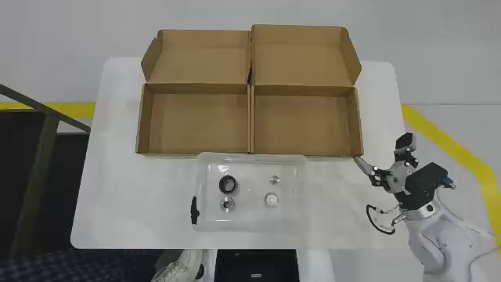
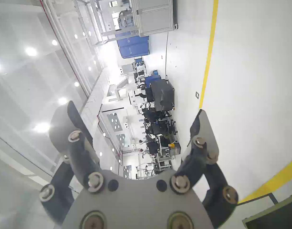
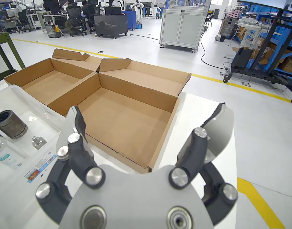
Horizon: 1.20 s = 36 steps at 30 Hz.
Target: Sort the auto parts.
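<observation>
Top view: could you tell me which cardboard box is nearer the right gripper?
The right-hand box, its corner beside the right gripper; the other box lies beyond.

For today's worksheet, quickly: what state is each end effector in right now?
Left end effector: open, holding nothing.
Right end effector: open, holding nothing.

The left gripper (image 2: 136,109) has its fingers (image 2: 204,129) spread wide, aimed out over the workshop floor (image 2: 250,72) — a yellow line (image 2: 209,48) runs past a farther black cart (image 2: 162,95) and a nearer metal-framed enclosure (image 2: 148,8).
</observation>
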Available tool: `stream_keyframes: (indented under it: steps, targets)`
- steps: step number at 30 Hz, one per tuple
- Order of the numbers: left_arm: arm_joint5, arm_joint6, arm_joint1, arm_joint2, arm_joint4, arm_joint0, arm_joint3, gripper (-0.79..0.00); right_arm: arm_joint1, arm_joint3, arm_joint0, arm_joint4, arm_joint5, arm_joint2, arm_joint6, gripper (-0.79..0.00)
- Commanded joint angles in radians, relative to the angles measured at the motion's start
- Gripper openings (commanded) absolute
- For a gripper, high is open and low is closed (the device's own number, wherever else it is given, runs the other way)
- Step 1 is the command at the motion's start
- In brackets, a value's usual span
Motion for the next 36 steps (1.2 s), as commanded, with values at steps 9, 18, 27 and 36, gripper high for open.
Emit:
stream_keyframes:
  steps: [9,18,27,36]
  targets:
    - [0.000,0.000,0.000,0.000,0.000,0.000,0.000,-0.001,0.000,0.000,0.000,0.000,0.000,0.000,0.000,-0.001]
    - [0.000,0.000,0.000,0.000,0.000,0.000,0.000,-0.001,0.000,0.000,0.000,0.000,0.000,0.000,0.000,-0.001]
    - [0.000,0.000,0.000,0.000,0.000,0.000,0.000,0.000,0.005,-0.041,0.007,-0.059,-0.043,-0.032,0.057,0.000]
    - [0.000,0.000,0.000,0.000,0.000,0.000,0.000,0.000,0.022,-0.144,0.017,-0.127,-0.214,-0.066,0.151,0.000]
